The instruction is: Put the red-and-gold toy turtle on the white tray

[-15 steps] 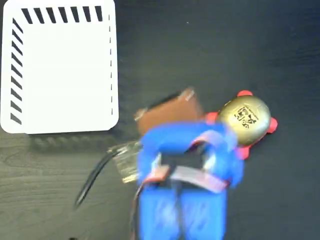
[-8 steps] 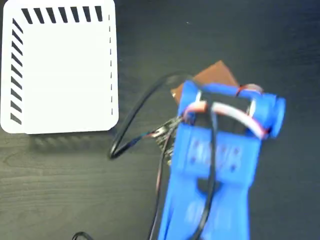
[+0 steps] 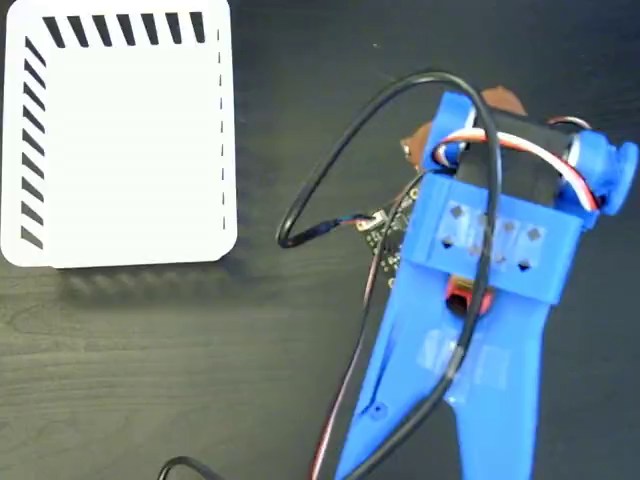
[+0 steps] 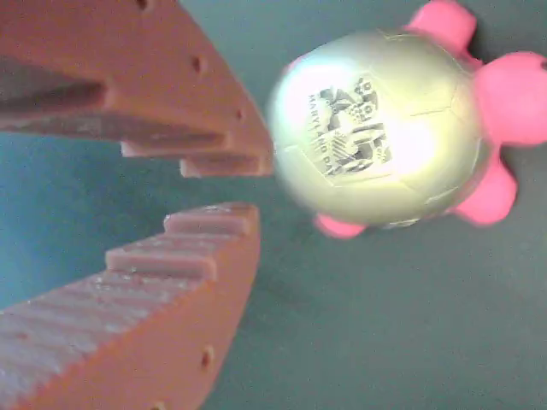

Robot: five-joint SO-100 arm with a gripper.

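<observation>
The gripper (image 4: 248, 184), jaws slightly apart and empty, hovered beside the turtle (image 4: 385, 128) near the surface's right edge, far from the tray (image 3: 120, 140); its glossy domed shell looked slippery, best pinched across the sides.

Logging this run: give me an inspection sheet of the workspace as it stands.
Surface: dark wood-grain table.
Job's things: turtle lies on the table just beyond the fingertips in the wrist view, ungripped; the arm hides it in the fixed view. White tray at upper left, nothing on it.
Clutter: nothing seen.
Grippers: gripper, jaws slightly apart, nothing between them.
Cables: black cable loops left of the blue arm; red and white wires run along the arm.
Surroundings: nothing seen beyond the table.
</observation>
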